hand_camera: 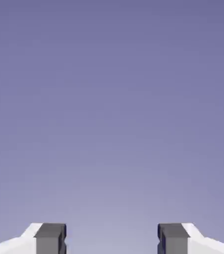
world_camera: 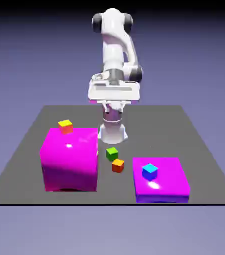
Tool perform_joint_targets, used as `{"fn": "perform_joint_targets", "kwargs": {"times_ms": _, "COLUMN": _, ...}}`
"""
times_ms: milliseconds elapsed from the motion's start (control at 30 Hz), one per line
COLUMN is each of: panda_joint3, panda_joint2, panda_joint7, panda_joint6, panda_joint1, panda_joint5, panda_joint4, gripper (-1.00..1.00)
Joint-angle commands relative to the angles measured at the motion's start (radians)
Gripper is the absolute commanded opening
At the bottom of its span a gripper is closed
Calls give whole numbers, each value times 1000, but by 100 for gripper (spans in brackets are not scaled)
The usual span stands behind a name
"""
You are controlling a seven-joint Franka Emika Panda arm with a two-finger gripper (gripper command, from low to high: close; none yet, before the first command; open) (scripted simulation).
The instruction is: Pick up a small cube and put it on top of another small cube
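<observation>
Hand view shows the gripper [hand_camera: 112, 239] spread apart, empty, facing only backdrop. The green cube [world_camera: 112, 154] and orange cube [world_camera: 118, 166] sit mid-table, nearly touching; a descent could nudge the neighbour.

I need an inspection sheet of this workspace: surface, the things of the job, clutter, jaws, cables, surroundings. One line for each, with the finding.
Surface: dark grey table, flat.
Job's things: four small cubes, none stacked on another cube. Yellow-orange cube on the tall magenta block; blue cube on the low magenta block; green cube and orange cube on the table between the blocks, close together.
Clutter: nothing seen beyond the two magenta blocks.
Jaws: gripper open, nothing between the fingertips; the hand view shows only backdrop.
Cables: nothing seen.
Surroundings: plain blue-violet backdrop.
</observation>
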Motion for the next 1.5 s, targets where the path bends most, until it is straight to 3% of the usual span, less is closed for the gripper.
{"fn": "perform_joint_targets", "kwargs": {"times_ms": 0, "panda_joint3": 5, "panda_joint2": 36, "panda_joint7": -19, "panda_joint6": -35, "panda_joint1": 9, "panda_joint5": -30, "panda_joint4": 5, "gripper": 0}}
{"fn": "perform_joint_targets", "kwargs": {"times_ms": 533, "panda_joint3": 83, "panda_joint2": 602, "panda_joint7": -312, "panda_joint6": -582, "panda_joint1": 148, "panda_joint5": -492, "panda_joint4": 79, "gripper": 0}}
{"fn": "perform_joint_targets", "kwargs": {"times_ms": 767, "panda_joint3": -22, "panda_joint2": 814, "panda_joint7": -162, "panda_joint6": -404, "panda_joint1": 164, "panda_joint5": -695, "panda_joint4": 96, "gripper": 0}}
{"fn": "perform_joint_targets", "kwargs": {"times_ms": 800, "panda_joint3": -22, "panda_joint2": 814, "panda_joint7": -162, "panda_joint6": -404, "panda_joint1": 164, "panda_joint5": -695, "panda_joint4": 96, "gripper": -100}}
{"fn": "perform_joint_targets", "kwargs": {"times_ms": 1067, "panda_joint3": 98, "panda_joint2": 561, "panda_joint7": -293, "panda_joint6": -581, "panda_joint1": 134, "panda_joint5": -478, "panda_joint4": 86, "gripper": -100}}
{"fn": "perform_joint_targets", "kwargs": {"times_ms": 1467, "panda_joint3": -230, "panda_joint2": 133, "panda_joint7": -625, "panda_joint6": -994, "panda_joint1": 125, "panda_joint5": -543, "panda_joint4": 240, "gripper": -100}}
